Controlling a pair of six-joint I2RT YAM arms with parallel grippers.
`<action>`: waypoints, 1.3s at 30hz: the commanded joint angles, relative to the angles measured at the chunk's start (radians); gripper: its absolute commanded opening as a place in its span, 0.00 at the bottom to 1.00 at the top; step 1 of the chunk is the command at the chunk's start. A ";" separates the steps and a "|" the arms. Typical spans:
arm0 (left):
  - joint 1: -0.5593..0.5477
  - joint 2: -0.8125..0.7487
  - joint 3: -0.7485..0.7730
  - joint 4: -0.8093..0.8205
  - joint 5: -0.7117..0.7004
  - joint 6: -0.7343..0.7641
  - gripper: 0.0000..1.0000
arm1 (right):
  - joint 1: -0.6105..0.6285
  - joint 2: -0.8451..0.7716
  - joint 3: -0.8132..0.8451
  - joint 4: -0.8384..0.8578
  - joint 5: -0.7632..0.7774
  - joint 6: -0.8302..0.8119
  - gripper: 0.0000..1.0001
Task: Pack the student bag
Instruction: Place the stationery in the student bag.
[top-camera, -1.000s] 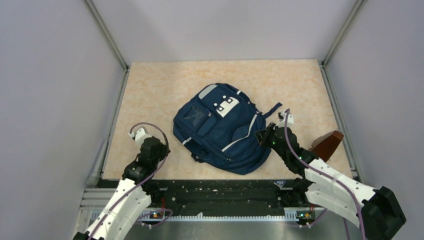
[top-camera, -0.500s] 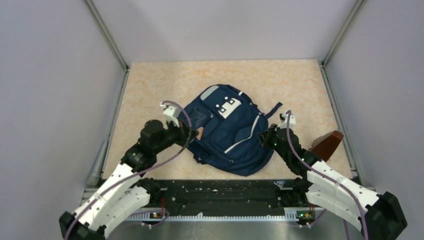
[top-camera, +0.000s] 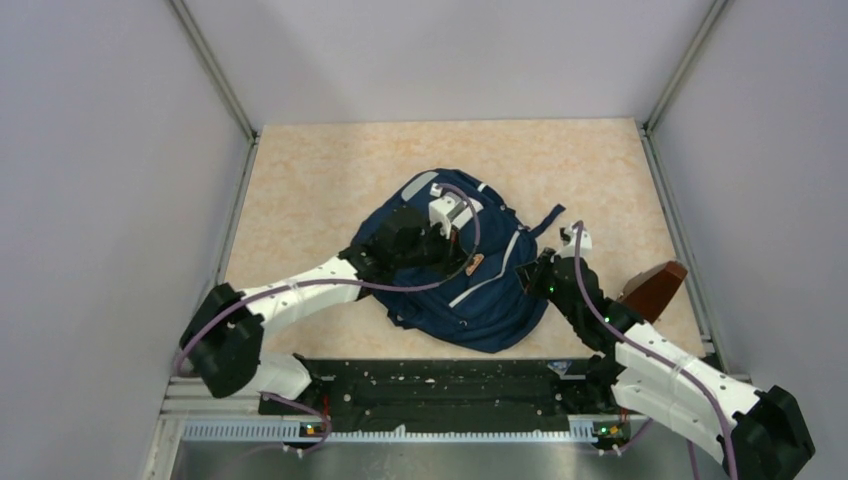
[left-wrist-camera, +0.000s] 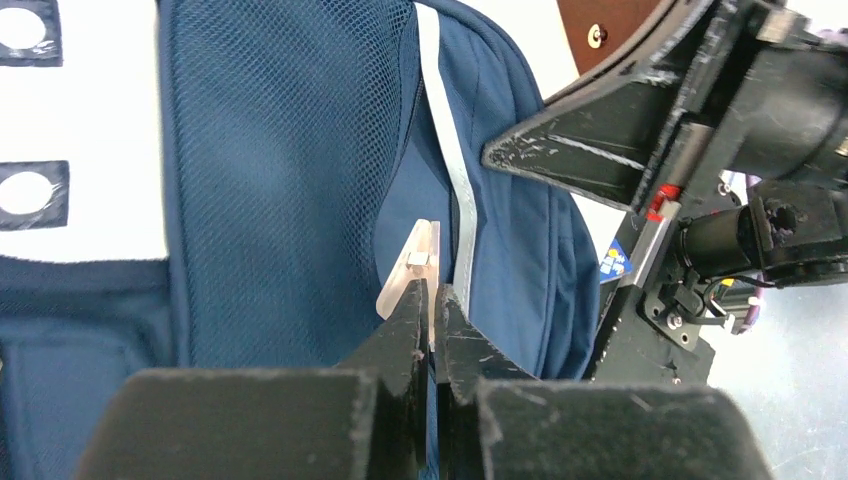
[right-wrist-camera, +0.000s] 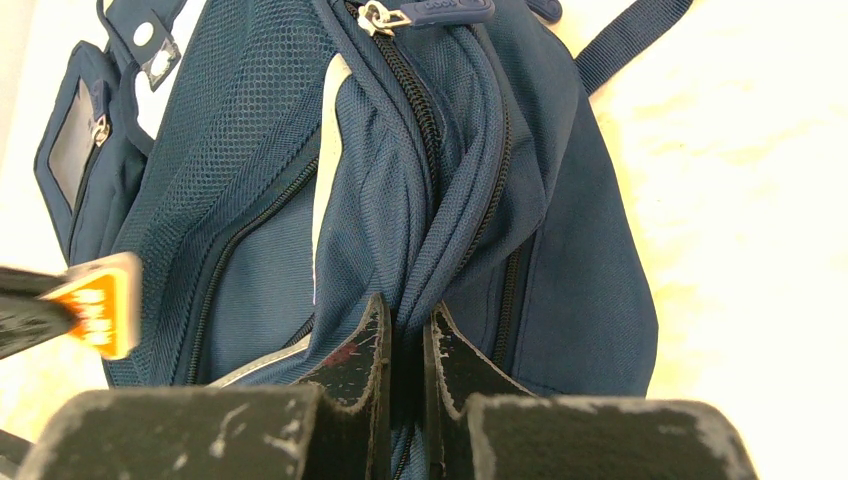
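The student bag (top-camera: 480, 300), navy with pale stripes and white patches, lies flat mid-table. My left arm reaches across it, and my left gripper (top-camera: 468, 260) hovers over its front, shut on a small flat orange-tan piece (top-camera: 477, 264). That thin piece (left-wrist-camera: 412, 270) sticks out past the closed fingertips of the left gripper (left-wrist-camera: 430, 300), above the mesh and a pale stripe. The right wrist view shows the orange piece (right-wrist-camera: 100, 305) at the left. My right gripper (right-wrist-camera: 405, 318) is shut on a fold of bag fabric (right-wrist-camera: 440, 200) beside a zipper, at the bag's right edge (top-camera: 530, 272).
A brown object (top-camera: 655, 288) lies on the table right of the bag, just behind my right arm. A dark strap (top-camera: 545, 220) trails from the bag's far right side. Grey walls and metal rails (top-camera: 230, 215) bound the table.
My left arm has swung from the table's near left across the bag toward the right, carrying the small orange piece. The right gripper has kept its hold on the bag.
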 joint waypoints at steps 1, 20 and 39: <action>-0.007 0.111 0.074 0.197 0.091 -0.032 0.00 | -0.008 -0.029 0.027 -0.030 0.029 -0.051 0.00; -0.009 0.180 0.164 0.005 -0.093 0.055 0.70 | -0.008 -0.058 0.046 -0.107 0.059 -0.059 0.06; -0.014 0.190 0.134 -0.090 -0.130 0.017 0.71 | -0.008 -0.100 0.103 -0.227 0.041 -0.103 0.62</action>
